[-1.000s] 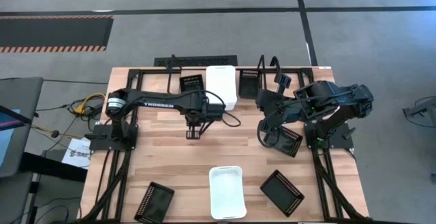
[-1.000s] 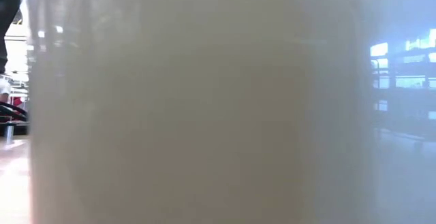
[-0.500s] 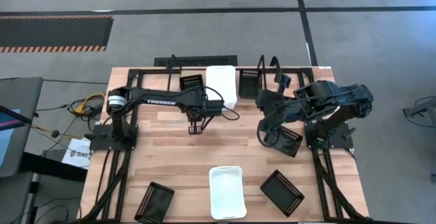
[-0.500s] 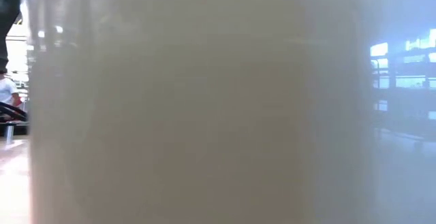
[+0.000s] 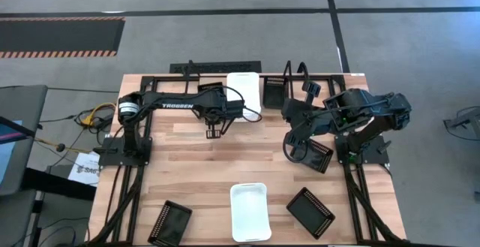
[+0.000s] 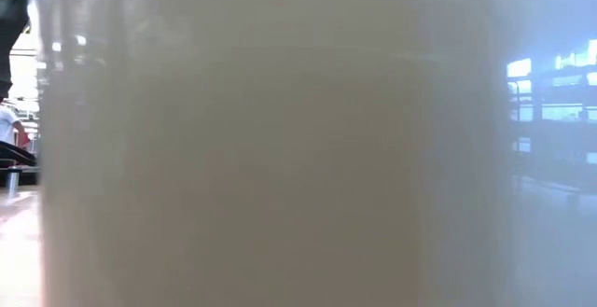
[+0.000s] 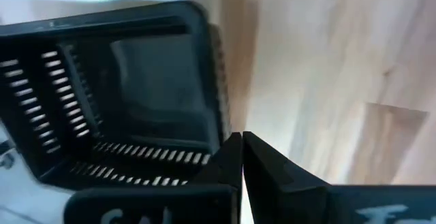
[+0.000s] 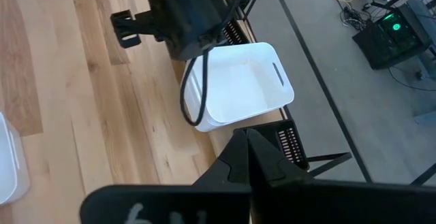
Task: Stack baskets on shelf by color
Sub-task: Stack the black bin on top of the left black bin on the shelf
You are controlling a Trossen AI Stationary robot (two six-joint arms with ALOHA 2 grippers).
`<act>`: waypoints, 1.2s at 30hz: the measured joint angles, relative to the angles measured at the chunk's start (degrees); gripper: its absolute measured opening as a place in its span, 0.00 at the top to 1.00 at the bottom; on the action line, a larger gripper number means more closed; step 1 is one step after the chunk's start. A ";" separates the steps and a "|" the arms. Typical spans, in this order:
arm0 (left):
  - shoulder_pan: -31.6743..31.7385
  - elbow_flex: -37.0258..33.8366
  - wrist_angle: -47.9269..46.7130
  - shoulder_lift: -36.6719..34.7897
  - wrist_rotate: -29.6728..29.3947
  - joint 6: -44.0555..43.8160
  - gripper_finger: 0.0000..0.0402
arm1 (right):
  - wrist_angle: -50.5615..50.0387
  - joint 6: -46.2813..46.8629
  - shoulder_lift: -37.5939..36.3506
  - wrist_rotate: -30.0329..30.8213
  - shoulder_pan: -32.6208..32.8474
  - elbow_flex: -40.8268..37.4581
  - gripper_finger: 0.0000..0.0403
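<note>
While the right gripper (image 5: 289, 151), clenched and empty, waits well apart, the left gripper (image 5: 212, 133), clenched on nothing, is nearer the shelf (image 5: 225, 68); a black basket (image 7: 116, 94) lies just beyond its fingertips, shelfward.

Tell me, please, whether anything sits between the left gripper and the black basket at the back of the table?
Nothing visible does. The left gripper, fingers shut, hovers just in front of the black basket, with only bare table between them.
</note>
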 joint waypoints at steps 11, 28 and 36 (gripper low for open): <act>-2.31 0.00 -2.51 -0.91 4.31 -2.64 1.00 | 0.00 0.02 0.00 0.00 -0.07 0.00 1.00; -0.44 0.00 -0.80 -1.43 -3.44 2.42 1.00 | 0.02 0.17 0.00 -0.02 -1.97 0.00 1.00; 0.65 0.00 -0.94 -1.81 -3.69 1.20 1.00 | 0.01 0.44 0.00 -0.01 -1.34 0.00 1.00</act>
